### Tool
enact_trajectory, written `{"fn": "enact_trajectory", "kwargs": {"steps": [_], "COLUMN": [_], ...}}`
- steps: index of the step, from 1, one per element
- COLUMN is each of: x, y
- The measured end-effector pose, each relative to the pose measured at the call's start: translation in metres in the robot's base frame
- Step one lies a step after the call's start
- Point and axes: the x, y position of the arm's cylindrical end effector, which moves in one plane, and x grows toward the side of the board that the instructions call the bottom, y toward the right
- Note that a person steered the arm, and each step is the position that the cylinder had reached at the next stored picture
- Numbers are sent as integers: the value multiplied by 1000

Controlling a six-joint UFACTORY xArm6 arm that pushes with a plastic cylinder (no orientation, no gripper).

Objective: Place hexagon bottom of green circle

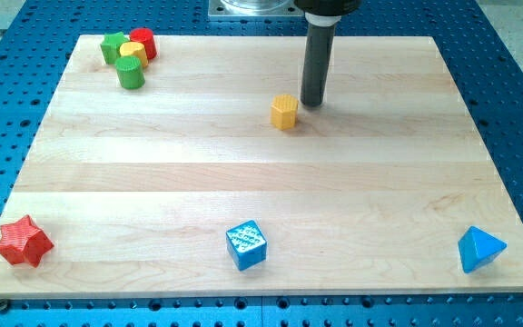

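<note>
Our tip (312, 103) sits just to the view's right of the yellow hexagon (284, 112) – very near it, though we cannot tell whether they touch. We carry no fingers, only the rod. The hexagon lies upper-middle on the desk (152, 173), well apart from the green circle (131, 72) at the top left – clustered with a green star (113, 46), yellow block (133, 51) and red block (144, 43).

Non-task bits on wooden board (152, 173): red star (24, 242) near left corner, blue cube (246, 245) near centre, blue pyramid-ish block (479, 250) near right, w/ green star (113, 47), yellow block (134, 51) & red cylinder (144, 43) clustered far left.
</note>
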Motion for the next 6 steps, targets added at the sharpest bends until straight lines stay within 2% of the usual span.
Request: {"fn": "enact_trajectory", "kwargs": {"steps": [1,2,4,5,6], "x": [7,46,10,28,45], "y": [67,20,-134,-78,-127]}}
